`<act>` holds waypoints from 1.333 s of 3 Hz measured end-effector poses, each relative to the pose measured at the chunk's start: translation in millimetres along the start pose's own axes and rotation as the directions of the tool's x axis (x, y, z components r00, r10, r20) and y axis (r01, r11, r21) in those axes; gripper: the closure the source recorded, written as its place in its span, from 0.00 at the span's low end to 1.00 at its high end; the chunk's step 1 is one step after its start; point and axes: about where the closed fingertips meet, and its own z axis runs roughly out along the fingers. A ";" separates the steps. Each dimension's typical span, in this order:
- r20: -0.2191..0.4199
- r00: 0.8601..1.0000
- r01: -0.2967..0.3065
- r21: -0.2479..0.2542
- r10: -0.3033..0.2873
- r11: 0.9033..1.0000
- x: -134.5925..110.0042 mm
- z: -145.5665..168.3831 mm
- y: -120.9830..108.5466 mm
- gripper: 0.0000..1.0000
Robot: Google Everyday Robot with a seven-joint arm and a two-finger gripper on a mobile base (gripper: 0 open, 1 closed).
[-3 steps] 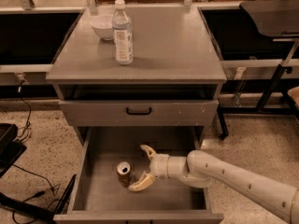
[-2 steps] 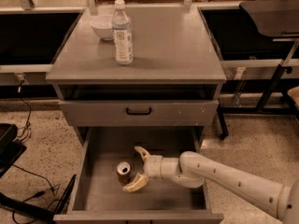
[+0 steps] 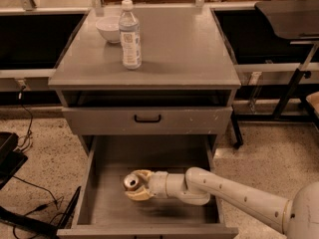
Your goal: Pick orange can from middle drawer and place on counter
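Speckled floor (image 3: 279,153) around a grey cabinet; dark shelving behind.

Camera view:
- Drawer (image 3: 114,158): pulled out, deep, flat floor; the tool is inside it, left of centre.
- Tool (image 3: 132,186): cream, two curved fingers (image 3: 142,174), one on each side of the can and closing on it.
- Can (image 3: 130,181): orange, silver top showing, between the fingers, down in the drawer.
- Arm (image 3: 234,198): white, reaching in from the tool's right, over the drawer's right wall.
- Shallow front (image 3: 194,121): black handle, above and behind the tool.
- Table (image 3: 184,49): cabinet top, well above the tool.
- Bottle (image 3: 130,36): clear, upright on the table.
- Bowl (image 3: 109,29): white, just behind the bottle.
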 end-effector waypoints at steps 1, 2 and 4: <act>0.017 1.000 -0.021 0.003 0.021 1.000 8.8 7.0 3.3 0.66; 0.017 1.000 -0.022 0.003 0.022 1.000 8.9 7.1 3.5 0.89; -0.020 0.993 -0.117 -0.034 0.116 0.993 -67.9 -38.3 34.0 1.00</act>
